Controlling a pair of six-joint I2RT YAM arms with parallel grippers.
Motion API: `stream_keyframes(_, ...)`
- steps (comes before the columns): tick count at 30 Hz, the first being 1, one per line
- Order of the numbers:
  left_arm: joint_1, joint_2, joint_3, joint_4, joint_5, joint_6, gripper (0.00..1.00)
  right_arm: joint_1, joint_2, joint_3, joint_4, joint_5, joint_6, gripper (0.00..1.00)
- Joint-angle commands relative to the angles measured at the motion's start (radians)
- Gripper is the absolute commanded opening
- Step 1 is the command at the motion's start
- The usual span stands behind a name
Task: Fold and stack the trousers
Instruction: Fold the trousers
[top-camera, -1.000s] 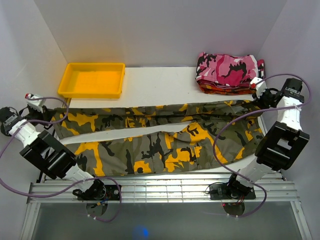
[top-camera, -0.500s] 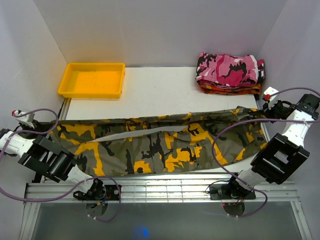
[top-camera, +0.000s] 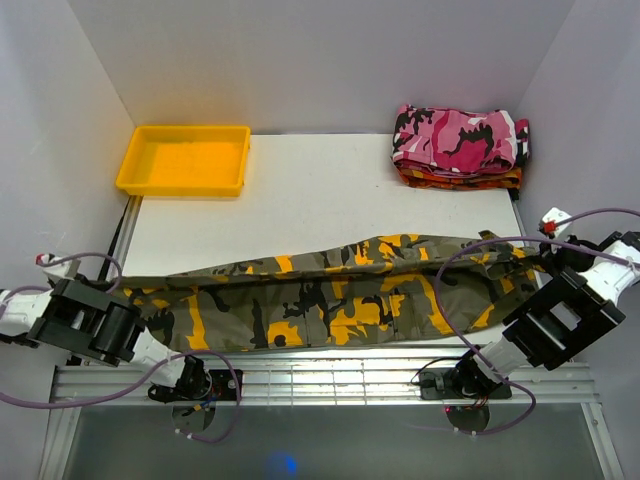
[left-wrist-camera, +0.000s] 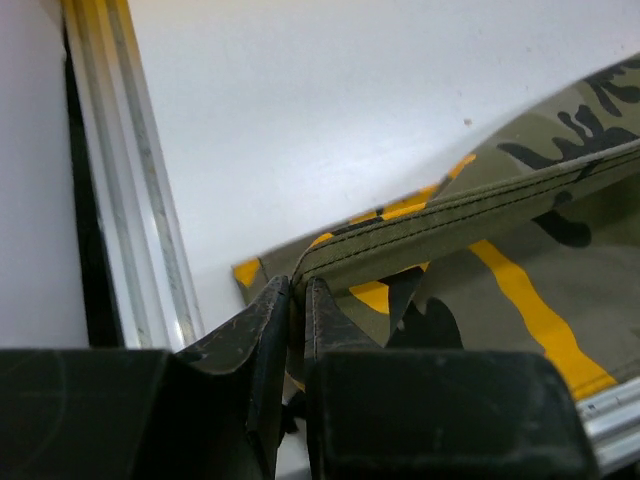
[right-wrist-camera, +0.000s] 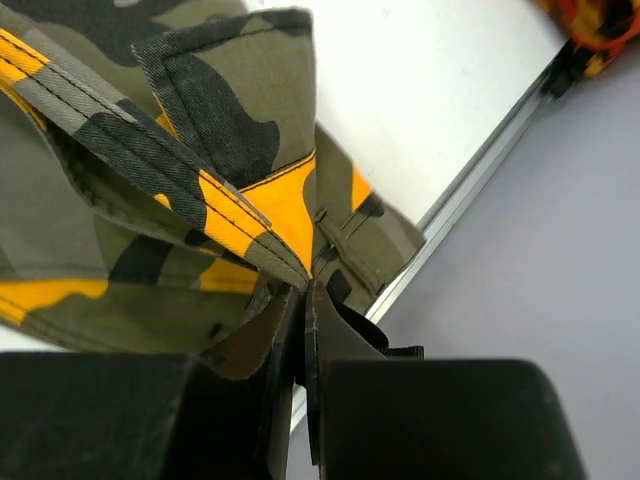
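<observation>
The camouflage trousers lie folded lengthwise along the table's near edge, one leg over the other. My left gripper is shut on the trousers' left end, off the table's left side; in the top view it sits at the far left. My right gripper is shut on the trousers' right end, at the table's right edge; in the top view it is near the right wall. The cloth hangs taut between both grippers.
A yellow tray stands at the back left. A folded pink camouflage garment lies on an orange-red one at the back right. White table between. A metal rail edges the table's left side.
Both grippers have pulled the far leg towards the near edge, laying it over the near leg. The arms have swung outward and nearer.
</observation>
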Motion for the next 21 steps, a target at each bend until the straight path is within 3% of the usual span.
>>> stream_keyframes(1,0.1,-0.063,-0.1,0.045,-0.122,0.359,0.0,-0.073,0.012,-0.023,0.055,0.174,-0.248,0.08)
stream_keyframes(3,0.12,-0.069,-0.132,0.046,-0.135,0.419,0.0,-0.073,0.004,-0.092,0.063,0.208,-0.279,0.08)
stream_keyframes(6,0.132,-0.064,-0.125,0.046,-0.093,0.393,0.0,-0.075,0.0,-0.138,0.079,0.242,-0.299,0.08)
stream_keyframes(11,0.105,-0.069,-0.026,0.06,0.054,0.401,0.0,-0.067,0.048,-0.067,0.067,0.212,-0.239,0.08)
stream_keyframes(13,0.054,-0.06,0.033,0.097,0.065,0.261,0.0,-0.056,0.075,-0.015,0.075,0.225,-0.198,0.08)
stream_keyframes(21,-0.091,0.0,0.295,0.2,0.128,-0.043,0.0,0.008,0.156,0.164,0.012,0.19,-0.083,0.08)
